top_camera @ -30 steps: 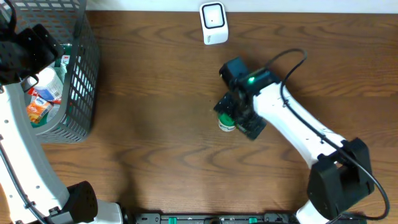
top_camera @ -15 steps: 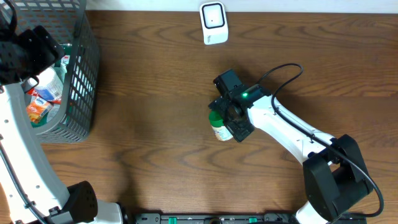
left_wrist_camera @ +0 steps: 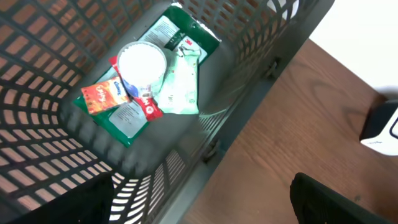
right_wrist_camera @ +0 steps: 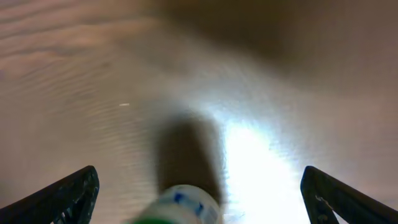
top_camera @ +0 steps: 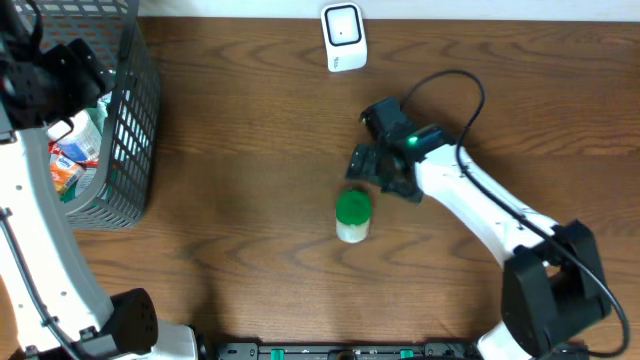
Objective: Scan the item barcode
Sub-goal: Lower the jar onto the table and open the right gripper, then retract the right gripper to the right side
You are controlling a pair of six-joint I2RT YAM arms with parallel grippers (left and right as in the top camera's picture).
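Note:
The item, a white bottle with a green cap (top_camera: 353, 216), rests on the wooden table, cap end towards my right gripper (top_camera: 377, 172). That gripper is open, a little up and right of the bottle and not touching it. In the right wrist view the bottle (right_wrist_camera: 181, 207) shows blurred at the bottom edge between the wide-apart fingers (right_wrist_camera: 69, 194). No barcode is readable. The white scanner (top_camera: 343, 38) stands at the table's far edge. My left gripper (top_camera: 52, 78) hangs open over the basket, holding nothing.
A grey mesh basket (top_camera: 128, 110) stands at the far left. Inside it lie a white round-lidded tub (left_wrist_camera: 142, 63), an orange packet (left_wrist_camera: 103, 96) and green packets (left_wrist_camera: 180, 87). The scanner (left_wrist_camera: 382, 127) shows at the left wrist view's right edge.
The right gripper, which stood over the bottle, has drawn back up and to the right. The bottle now sits free, slightly lower left than before. The left arm barely moved.

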